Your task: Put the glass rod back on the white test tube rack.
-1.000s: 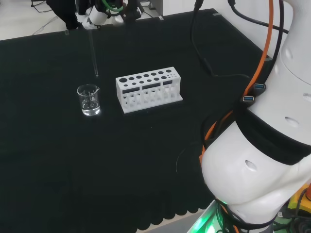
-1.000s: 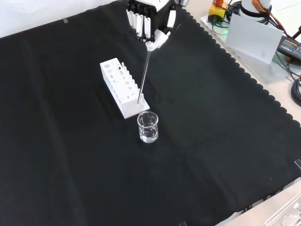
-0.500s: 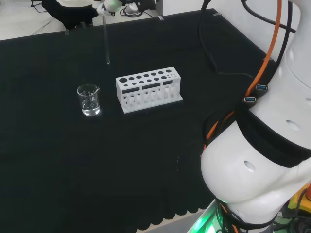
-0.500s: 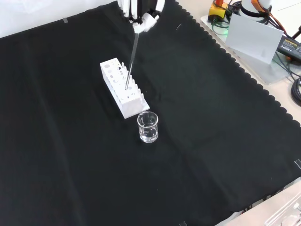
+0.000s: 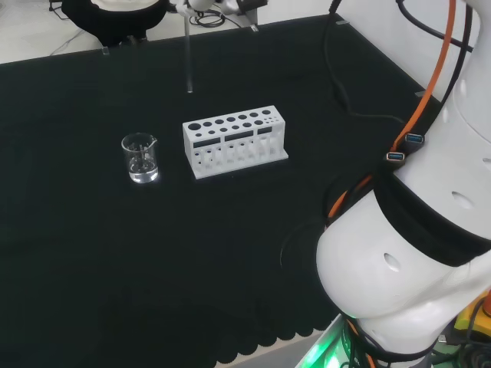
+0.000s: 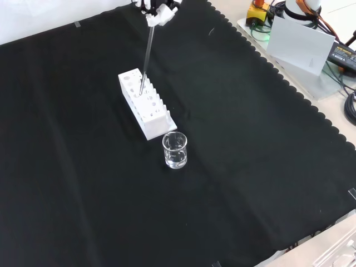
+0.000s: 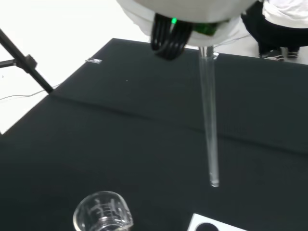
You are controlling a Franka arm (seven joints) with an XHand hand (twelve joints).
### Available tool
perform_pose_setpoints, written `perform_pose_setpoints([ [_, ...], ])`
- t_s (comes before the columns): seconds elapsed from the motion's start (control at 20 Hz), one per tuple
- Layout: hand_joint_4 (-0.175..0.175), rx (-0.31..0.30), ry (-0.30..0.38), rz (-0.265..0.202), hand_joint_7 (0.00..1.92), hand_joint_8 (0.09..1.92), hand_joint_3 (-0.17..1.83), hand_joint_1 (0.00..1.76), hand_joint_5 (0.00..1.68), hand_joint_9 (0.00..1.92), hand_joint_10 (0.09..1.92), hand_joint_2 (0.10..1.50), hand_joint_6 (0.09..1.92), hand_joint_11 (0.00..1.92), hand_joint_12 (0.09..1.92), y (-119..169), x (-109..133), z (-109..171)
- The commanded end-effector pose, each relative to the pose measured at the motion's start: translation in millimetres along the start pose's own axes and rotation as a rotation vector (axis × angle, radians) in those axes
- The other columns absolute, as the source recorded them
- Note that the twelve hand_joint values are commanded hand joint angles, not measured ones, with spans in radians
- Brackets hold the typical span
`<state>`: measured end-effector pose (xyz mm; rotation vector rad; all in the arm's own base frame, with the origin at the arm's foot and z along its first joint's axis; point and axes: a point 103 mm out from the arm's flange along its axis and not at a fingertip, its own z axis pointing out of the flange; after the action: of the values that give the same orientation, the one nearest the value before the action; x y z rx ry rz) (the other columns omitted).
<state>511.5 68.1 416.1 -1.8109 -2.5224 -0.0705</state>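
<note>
The hand (image 6: pixel 157 8) sits at the top edge of the front view, left of centre, fingers curled together and pointing down. In the head view the arm's white links fill the right side, lower right especially.

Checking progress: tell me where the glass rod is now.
The glass rod hangs upright from the hand, front view, its tip over the white rack.
</note>
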Motion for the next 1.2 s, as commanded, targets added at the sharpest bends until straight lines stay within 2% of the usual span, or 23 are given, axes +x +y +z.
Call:
perform_pose_setpoints([
  [0.05,-0.175,0.01,-0.008,0.036,1.19,1.08,0.64,1.32,1.41,1.52,0.91,0.69,0.1,1.58,0.62,-5,-21,6],
  [0.55,-0.175,0.021,-0.018,0.104,1.19,1.08,0.64,1.32,1.41,1.52,0.91,0.69,0.1,1.58,0.62,-12,-54,12],
  [0.75,-0.175,0.02,-0.024,0.154,1.19,1.08,0.64,1.32,1.41,1.52,0.91,0.69,0.1,1.58,0.62,-20,-67,13],
  [1.2,-0.175,-0.01,-0.012,0.163,1.19,1.08,0.64,1.32,1.41,1.52,0.91,0.69,0.1,1.58,0.62,-37,-79,-2],
])
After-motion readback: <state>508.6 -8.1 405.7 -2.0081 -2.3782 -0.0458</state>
